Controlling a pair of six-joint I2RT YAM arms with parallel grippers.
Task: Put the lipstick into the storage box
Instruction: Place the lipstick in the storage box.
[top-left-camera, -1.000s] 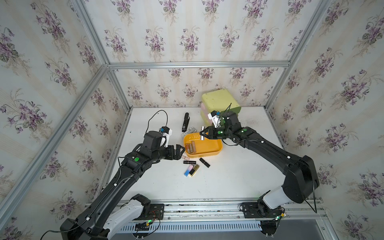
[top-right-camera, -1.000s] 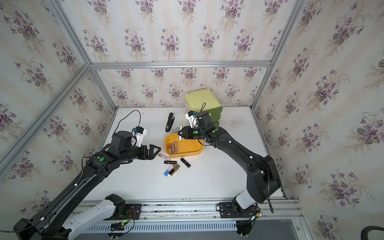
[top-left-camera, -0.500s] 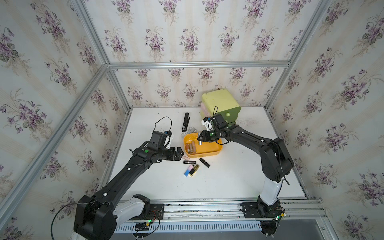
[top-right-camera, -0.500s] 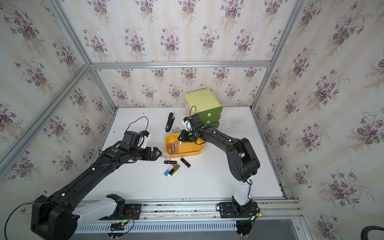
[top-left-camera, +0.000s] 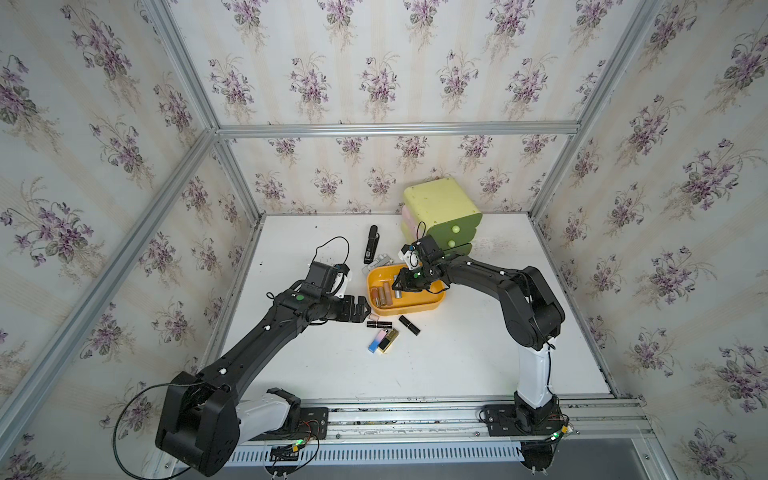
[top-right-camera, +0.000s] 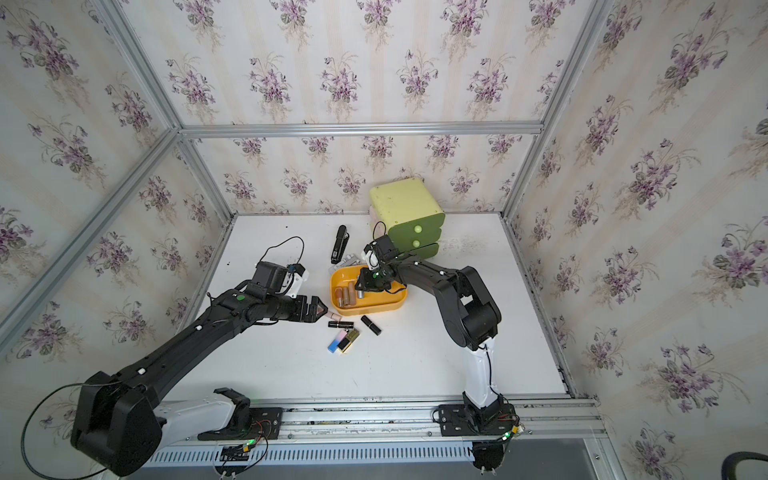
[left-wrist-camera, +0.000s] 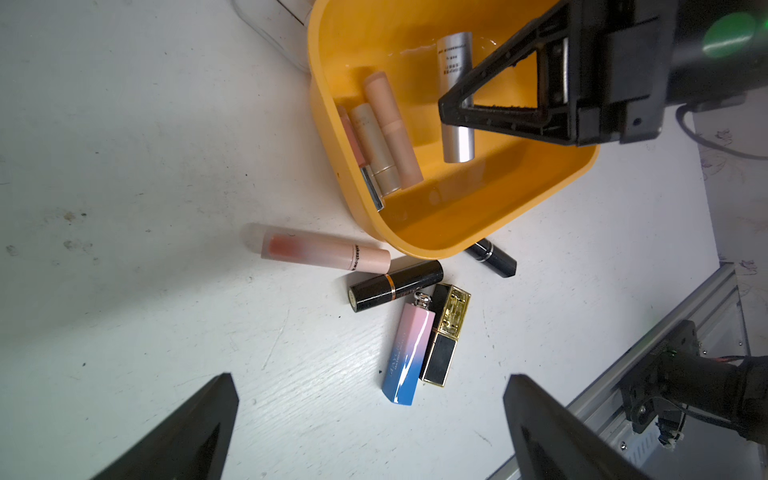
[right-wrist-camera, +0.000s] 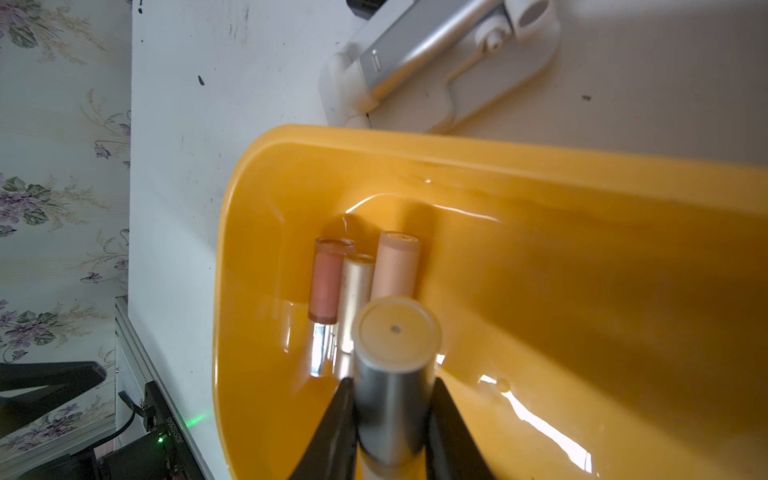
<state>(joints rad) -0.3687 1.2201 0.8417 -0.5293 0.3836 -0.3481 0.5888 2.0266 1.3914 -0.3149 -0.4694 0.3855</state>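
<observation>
Now three lipsticks (left-wrist-camera: 382, 137) boxed, five loose; right hand (right-wrist-camera: 392, 382) grips silver lipstick (right-wrist-camera: 395, 332), left (left-wrist-camera: 370, 377) wide.

Lipsticks counted: nine.
- Four were in the storage box (left-wrist-camera: 540, 195). One silver lipstick (right-wrist-camera: 395, 382) sat between the jaws of the right pincer (right-wrist-camera: 392, 390). Three lay side by side just beyond its tips: rose lipstick (left-wrist-camera: 351, 141), champagne lipstick (left-wrist-camera: 374, 149), peach lipstick (left-wrist-camera: 392, 129).
- Five lay on the table (left-wrist-camera: 124, 166) ahead of the wide-spread left pincer (left-wrist-camera: 368, 382): pink gloss tube (left-wrist-camera: 324, 251), banded black lipstick (left-wrist-camera: 395, 286), short black lipstick (left-wrist-camera: 492, 257), pink-to-blue lipstick (left-wrist-camera: 407, 353), gold-and-black lipstick (left-wrist-camera: 444, 336).

Storage boxes: one.
Drawer unit (top-left-camera: 440, 203): one, behind the right pincer.
Black oblong gadget (top-left-camera: 370, 244): one.
White-and-silver gadget (right-wrist-camera: 436, 62): one, beyond the box from the right pincer.
Pincers: two.
</observation>
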